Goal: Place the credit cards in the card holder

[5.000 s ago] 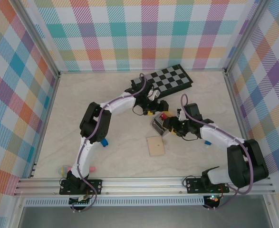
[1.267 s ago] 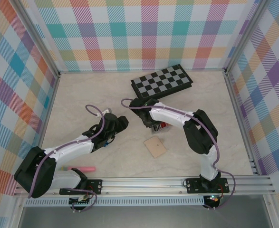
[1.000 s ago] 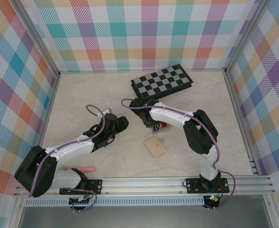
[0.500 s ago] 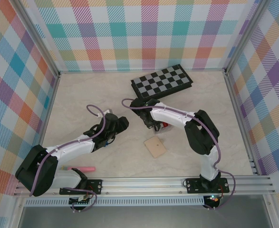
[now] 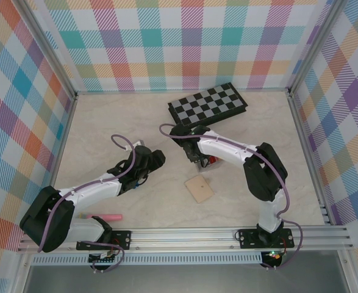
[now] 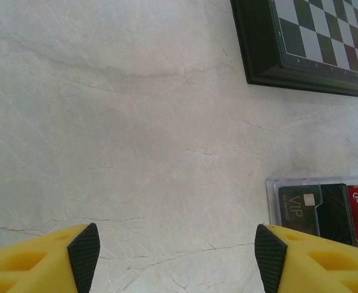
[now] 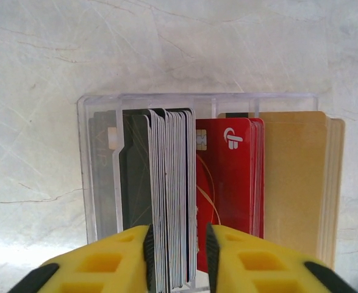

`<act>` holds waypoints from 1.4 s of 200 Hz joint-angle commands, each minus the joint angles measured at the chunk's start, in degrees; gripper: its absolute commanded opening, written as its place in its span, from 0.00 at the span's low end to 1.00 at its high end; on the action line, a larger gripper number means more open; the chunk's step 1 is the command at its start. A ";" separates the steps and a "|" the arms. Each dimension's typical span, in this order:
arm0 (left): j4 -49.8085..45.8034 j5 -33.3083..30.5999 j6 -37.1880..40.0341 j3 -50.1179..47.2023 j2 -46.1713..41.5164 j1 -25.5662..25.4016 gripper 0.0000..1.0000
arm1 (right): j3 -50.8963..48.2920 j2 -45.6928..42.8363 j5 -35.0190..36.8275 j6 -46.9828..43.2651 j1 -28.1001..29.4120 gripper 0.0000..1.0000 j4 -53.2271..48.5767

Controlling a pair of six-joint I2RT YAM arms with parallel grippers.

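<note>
Right end effector (image 7: 177, 241) straddles on-edge credit cards (image 7: 166, 183) running lengthwise away.

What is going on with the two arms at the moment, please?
The right gripper sits over a clear tray of credit cards standing on edge. Its jaws are either side of the dark grey stack, with a small gap on one side, so nothing is firmly gripped. The left gripper hangs open above bare table. The card holder lies open on the table nearby.
</note>
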 commanded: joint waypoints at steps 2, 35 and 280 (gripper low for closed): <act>-0.95 0.69 0.92 1.17 0.79 -0.66 0.70 | -0.32 -0.27 -2.34 -0.43 -0.43 0.39 0.57; -0.65 1.35 1.15 1.61 1.39 -0.66 0.71 | 0.98 2.89 -1.41 0.34 -0.42 0.48 -0.41; 0.81 7.18 2.77 4.90 6.91 -0.66 0.73 | 1.28 -0.02 6.59 -0.01 -0.44 0.12 -3.30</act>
